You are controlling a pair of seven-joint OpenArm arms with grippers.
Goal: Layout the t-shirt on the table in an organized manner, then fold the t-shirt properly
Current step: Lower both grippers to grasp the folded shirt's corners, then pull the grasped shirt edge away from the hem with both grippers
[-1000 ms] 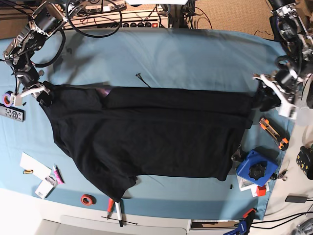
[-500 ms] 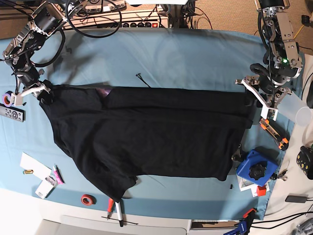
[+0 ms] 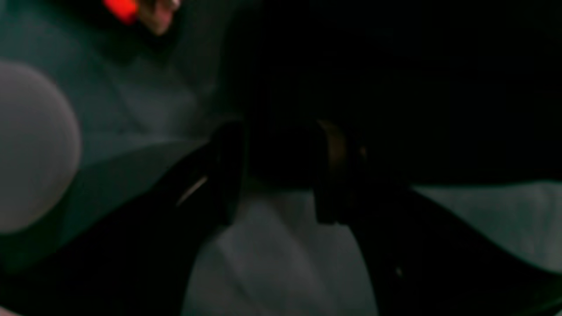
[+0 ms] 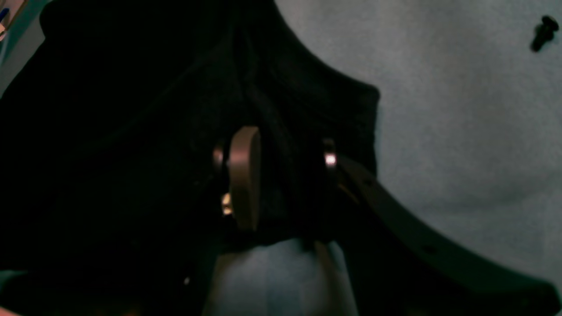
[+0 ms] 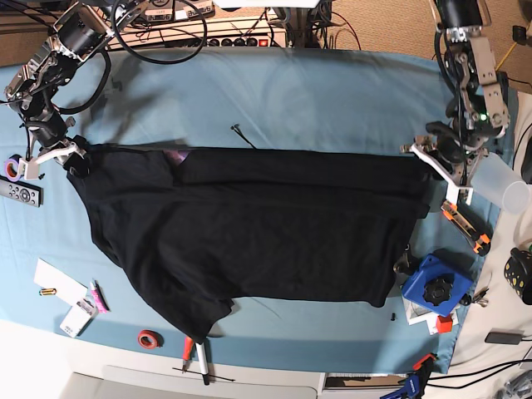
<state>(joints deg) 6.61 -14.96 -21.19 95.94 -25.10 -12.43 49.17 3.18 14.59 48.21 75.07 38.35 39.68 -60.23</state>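
My right gripper (image 4: 281, 184) is open at the t-shirt (image 5: 249, 233), its long axis stretching across the table (image 5: 316, 100) toward my left gripper (image 5: 440, 170), jaws apart.

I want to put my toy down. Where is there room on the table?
Best spot: the bare blue table behind the t-shirt, apart from one small black bit. It is crowded by the blue box and the papers.

black t-shirt (image 5: 249, 233) spread across blue table (image 5: 332, 100).
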